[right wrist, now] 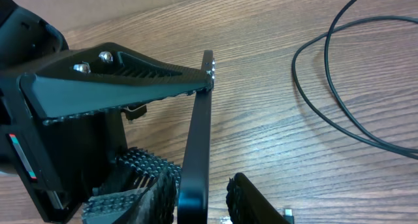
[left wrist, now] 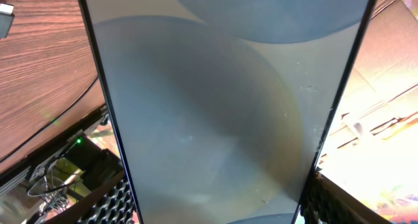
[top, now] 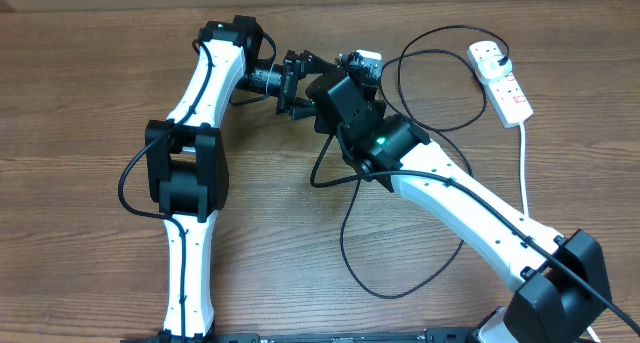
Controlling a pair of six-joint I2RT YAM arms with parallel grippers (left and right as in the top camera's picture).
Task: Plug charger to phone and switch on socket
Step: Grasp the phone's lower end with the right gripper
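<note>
Left claw (top: 296, 87) is clamping the phone (left wrist: 209, 106). Right claw (right wrist: 201, 194), grip unclear, has its fingers either side of it, to take it over.

Left arm (top: 200, 83), right arm (top: 470, 198): white link shells, bulky black joint housings. Thin black cables (top: 128, 183) along links, looping at joints. Green LED (top: 380, 140) on right wrist housing. Left finger (right wrist: 111, 77): black wedge, serrated edge, two silver screws (right wrist: 89, 61). Right end effector (right wrist: 201, 183): knobbly black pads (right wrist: 140, 175).
</note>
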